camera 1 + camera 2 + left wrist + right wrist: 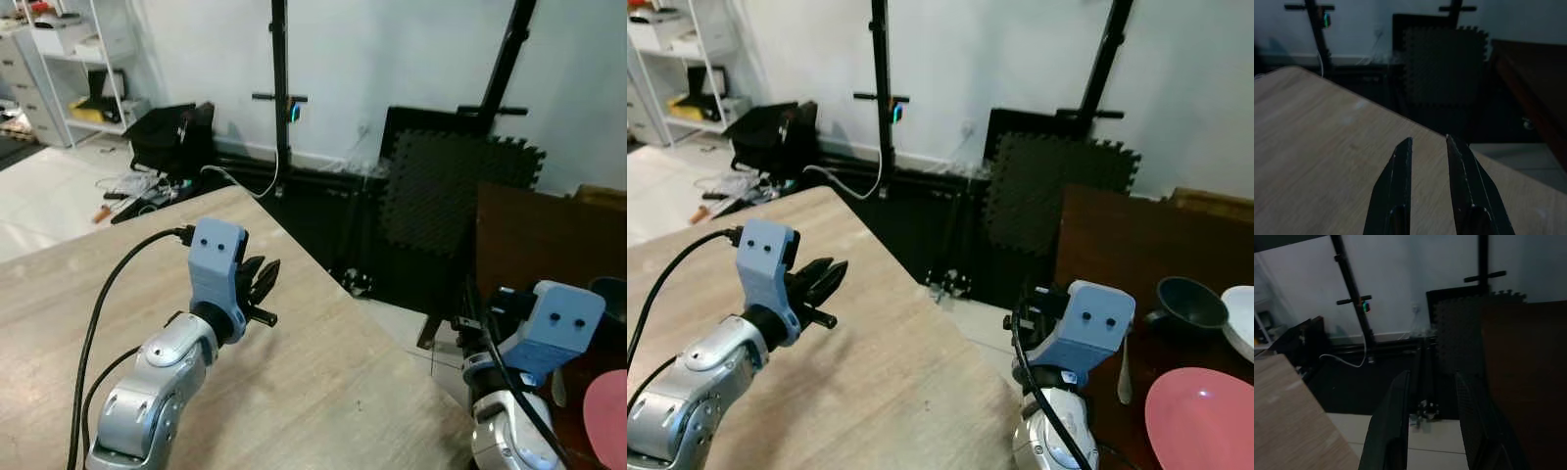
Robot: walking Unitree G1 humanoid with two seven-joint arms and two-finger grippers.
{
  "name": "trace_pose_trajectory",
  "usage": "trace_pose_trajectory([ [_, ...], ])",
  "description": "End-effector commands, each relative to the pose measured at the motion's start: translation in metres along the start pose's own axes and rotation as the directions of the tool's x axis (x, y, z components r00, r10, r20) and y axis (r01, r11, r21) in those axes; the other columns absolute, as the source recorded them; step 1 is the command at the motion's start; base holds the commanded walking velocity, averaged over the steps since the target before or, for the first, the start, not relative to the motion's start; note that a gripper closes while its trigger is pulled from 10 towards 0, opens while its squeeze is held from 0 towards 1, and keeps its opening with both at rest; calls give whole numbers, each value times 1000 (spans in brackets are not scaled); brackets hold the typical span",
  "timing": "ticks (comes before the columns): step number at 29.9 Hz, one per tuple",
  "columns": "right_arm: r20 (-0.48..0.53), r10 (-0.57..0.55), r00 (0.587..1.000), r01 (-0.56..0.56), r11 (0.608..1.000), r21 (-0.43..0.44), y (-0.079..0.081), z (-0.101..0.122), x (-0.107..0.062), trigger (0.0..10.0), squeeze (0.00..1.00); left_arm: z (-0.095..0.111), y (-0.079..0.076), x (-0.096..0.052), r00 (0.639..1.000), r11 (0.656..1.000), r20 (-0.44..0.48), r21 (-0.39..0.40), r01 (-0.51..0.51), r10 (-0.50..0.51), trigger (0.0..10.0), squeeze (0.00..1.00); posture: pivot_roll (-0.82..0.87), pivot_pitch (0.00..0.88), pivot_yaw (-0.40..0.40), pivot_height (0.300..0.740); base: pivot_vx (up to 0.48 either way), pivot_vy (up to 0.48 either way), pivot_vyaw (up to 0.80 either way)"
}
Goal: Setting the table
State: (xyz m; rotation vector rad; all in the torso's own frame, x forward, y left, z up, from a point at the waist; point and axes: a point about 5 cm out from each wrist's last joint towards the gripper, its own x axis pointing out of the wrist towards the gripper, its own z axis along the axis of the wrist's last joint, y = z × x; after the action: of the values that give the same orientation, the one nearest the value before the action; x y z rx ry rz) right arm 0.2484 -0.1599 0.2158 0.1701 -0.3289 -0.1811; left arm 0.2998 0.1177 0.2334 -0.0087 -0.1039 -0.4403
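Left gripper (263, 279), apparently parted, hovers over light table (323, 382) near its edge.

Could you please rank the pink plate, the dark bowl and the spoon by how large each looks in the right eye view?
1. pink plate, though cut off by the picture's edge
2. dark bowl
3. spoon, slimmest; it lies nearer the camera than the bowl

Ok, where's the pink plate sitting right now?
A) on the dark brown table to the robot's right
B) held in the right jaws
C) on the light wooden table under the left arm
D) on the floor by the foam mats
A: the pink plate lies on the dark brown table, near the dark bowl.
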Motion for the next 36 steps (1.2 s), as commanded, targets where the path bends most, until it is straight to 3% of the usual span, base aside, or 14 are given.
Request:
trace_pose_trajectory([
  [1,-15,5,1000,-5,1000,2,1,-3,-2,10000,0,-6,2,-3,1000,1000,-22,10,-4,4,10000,0,30,77,59,740,0,0,0],
  [14,-17,5,1000,-5,1000,-2,1,-4,-1,10000,0,-8,-2,-2,999,999,-22,12,33,-32,10000,0,25,71,60,740,0,-65,0],
  [36,-20,-3,1000,3,1000,-2,0,-5,-2,10000,0,-8,-7,-2,998,998,-13,-6,61,-61,10000,0,20,78,66,740,0,-428,-711],
])
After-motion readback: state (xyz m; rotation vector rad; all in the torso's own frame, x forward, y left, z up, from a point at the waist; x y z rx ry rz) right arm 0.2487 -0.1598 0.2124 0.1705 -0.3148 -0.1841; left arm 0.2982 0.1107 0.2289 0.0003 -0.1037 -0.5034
